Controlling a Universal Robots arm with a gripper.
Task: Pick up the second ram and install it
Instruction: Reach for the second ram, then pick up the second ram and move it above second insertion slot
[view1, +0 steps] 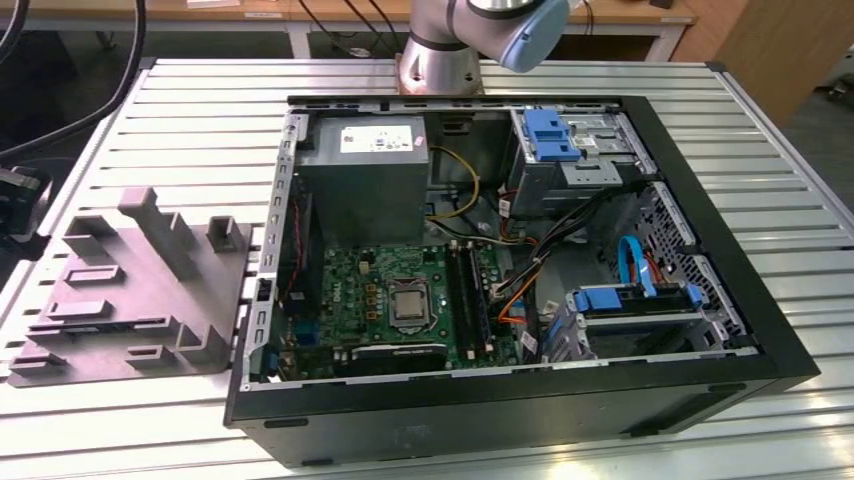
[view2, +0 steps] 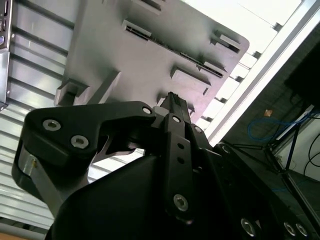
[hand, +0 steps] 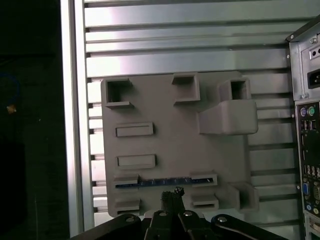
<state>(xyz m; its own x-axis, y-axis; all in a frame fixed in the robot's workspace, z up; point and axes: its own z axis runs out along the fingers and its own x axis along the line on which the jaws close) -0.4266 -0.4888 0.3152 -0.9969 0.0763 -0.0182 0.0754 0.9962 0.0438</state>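
Observation:
The second ram (hand: 160, 183) is a thin dark stick with a bluish edge. It stands on edge in a slot between two blocks of the purple-grey tray (hand: 170, 145). In the second wrist view the second ram (view2: 175, 50) shows as a dark line across the tray (view2: 115, 50). My gripper (hand: 172, 193) hovers above the tray, just beside the stick's middle, fingertips pressed together with nothing between them. In the second wrist view the gripper (view2: 172, 100) is shut. The open computer case (view1: 507, 250) holds the green motherboard (view1: 387, 295) with long memory slots (view1: 467, 290).
The tray (view1: 120, 290) lies on the slatted metal table (view1: 200, 110) at the exterior view's left, next to the case. A grey power supply (view1: 360, 175), blue drive brackets (view1: 547, 135) and loose cables (view1: 534, 265) crowd the case. The arm's base (view1: 441, 60) stands behind it.

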